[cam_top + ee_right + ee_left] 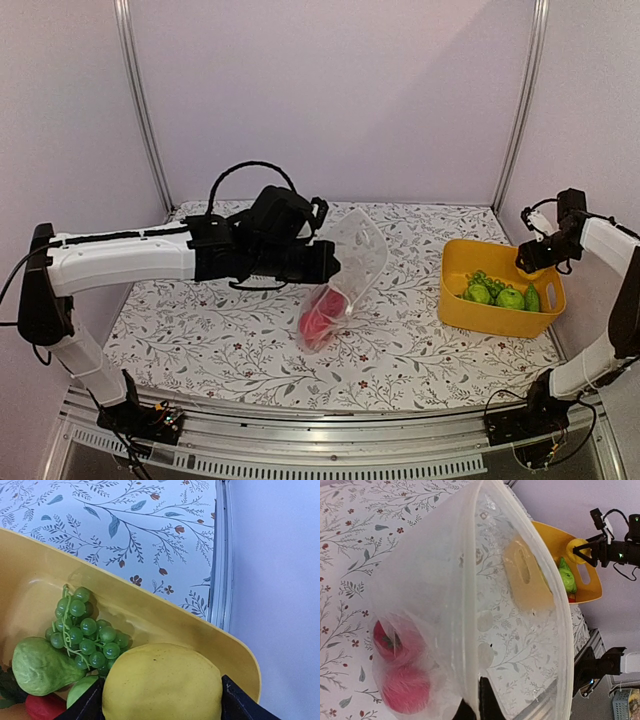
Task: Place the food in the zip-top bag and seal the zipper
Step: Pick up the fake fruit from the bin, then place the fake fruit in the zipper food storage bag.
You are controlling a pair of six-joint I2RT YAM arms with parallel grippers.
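The clear zip-top bag (358, 255) stands mouth-up at mid table with two red pieces of food (322, 315) at its bottom. My left gripper (325, 262) is shut on the bag's rim. In the left wrist view the zipper (470, 605) runs down to the black fingers (490, 705). My right gripper (527, 258) hovers over the far right corner of the yellow tub (475, 310). It is shut on a yellow ball (162, 682), with dark pads (240, 700) against both of its sides.
Inside the tub (190, 625) lie a bunch of green grapes (85, 630), a green pear-shaped piece (42, 665) and a red piece (45, 707). The table's right edge rail (220, 580) runs close behind the tub. Flowered cloth (220, 340) covers the table.
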